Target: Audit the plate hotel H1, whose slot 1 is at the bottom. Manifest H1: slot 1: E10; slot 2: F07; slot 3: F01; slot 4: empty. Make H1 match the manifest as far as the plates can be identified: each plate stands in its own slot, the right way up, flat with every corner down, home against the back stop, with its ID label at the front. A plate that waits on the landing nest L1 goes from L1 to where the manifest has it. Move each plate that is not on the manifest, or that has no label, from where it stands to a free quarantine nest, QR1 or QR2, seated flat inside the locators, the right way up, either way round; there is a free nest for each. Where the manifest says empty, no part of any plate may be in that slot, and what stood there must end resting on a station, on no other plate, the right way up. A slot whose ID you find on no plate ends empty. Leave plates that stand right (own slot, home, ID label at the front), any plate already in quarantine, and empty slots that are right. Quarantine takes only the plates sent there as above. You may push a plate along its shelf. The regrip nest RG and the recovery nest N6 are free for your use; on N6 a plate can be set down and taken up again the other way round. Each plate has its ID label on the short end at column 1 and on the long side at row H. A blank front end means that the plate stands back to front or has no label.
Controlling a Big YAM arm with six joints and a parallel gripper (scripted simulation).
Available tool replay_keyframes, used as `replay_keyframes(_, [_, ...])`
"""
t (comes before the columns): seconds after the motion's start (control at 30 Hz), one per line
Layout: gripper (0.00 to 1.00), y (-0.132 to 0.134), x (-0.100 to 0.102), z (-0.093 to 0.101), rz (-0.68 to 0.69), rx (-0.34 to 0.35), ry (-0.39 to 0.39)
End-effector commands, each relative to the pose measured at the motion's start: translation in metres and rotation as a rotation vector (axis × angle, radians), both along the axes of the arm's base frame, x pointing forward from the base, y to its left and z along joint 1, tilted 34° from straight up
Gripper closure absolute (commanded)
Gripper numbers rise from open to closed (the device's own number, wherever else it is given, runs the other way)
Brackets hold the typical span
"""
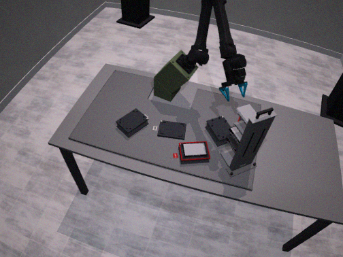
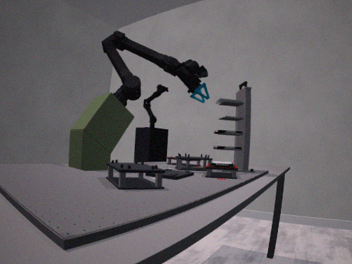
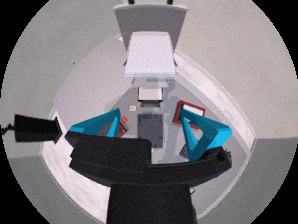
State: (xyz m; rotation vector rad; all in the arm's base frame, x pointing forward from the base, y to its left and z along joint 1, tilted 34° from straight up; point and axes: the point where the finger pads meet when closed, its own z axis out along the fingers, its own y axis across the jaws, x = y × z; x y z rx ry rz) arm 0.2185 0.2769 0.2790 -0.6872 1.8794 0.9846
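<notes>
The plate hotel H1 (image 1: 251,141) (image 2: 243,129) (image 3: 150,16) is a dark tower with a handle and four shelves, at the right of the mat. In the exterior view the two lower shelves (image 2: 228,133) carry thin dark plates; what lies on the two upper shelves I cannot tell. The top level (image 1: 247,112) (image 3: 150,56) looks light grey from above. My gripper (image 1: 235,96) (image 2: 200,96) (image 3: 150,111) is open and empty. It hangs in the air above and in front of the hotel's top shelf, touching nothing. No labels are readable.
A red-framed nest (image 1: 181,151) (image 2: 220,167) holds a white plate (image 1: 194,149). A raised dark nest (image 1: 218,128) stands next to the hotel's front. Another raised nest (image 1: 132,122) (image 2: 134,171) and a flat dark nest (image 1: 171,129) lie further left. The green arm base (image 1: 171,79) (image 2: 99,130) stands behind.
</notes>
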Motion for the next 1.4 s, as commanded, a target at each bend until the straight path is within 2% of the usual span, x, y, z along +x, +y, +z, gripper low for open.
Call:
replay_keyframes(0.0, [0.00, -0.005, -0.001, 0.014, -0.015, 0.040, -0.025])
replay_keyframes(0.07, [0.00, -0.009, -0.004, 0.007, -0.017, 0.026, -0.009])
replay_keyframes(0.43, [0.00, -0.019, -0.013, 0.001, -0.017, 0.026, -0.008])
replay_keyframes(0.47, [0.00, -0.014, -0.016, 0.008, -0.004, 0.039, -0.023])
replay_keyframes(0.53, [0.00, -0.008, -0.014, -0.004, -0.001, 0.030, -0.014])
replay_keyframes(0.93, [0.00, 0.002, -0.015, -0.021, -0.001, 0.030, -0.013])
replay_keyframes(1.0, [0.00, 0.002, -0.015, -0.021, -0.001, 0.030, -0.013])
replay_keyframes(1.03, [0.00, 0.002, -0.011, -0.014, -0.011, 0.040, -0.022])
replay_keyframes(1.07, [0.00, 0.004, -0.015, -0.024, -0.001, 0.030, -0.013])
replay_keyframes(1.37, [0.00, 0.012, -0.016, -0.037, -0.001, 0.031, -0.012])
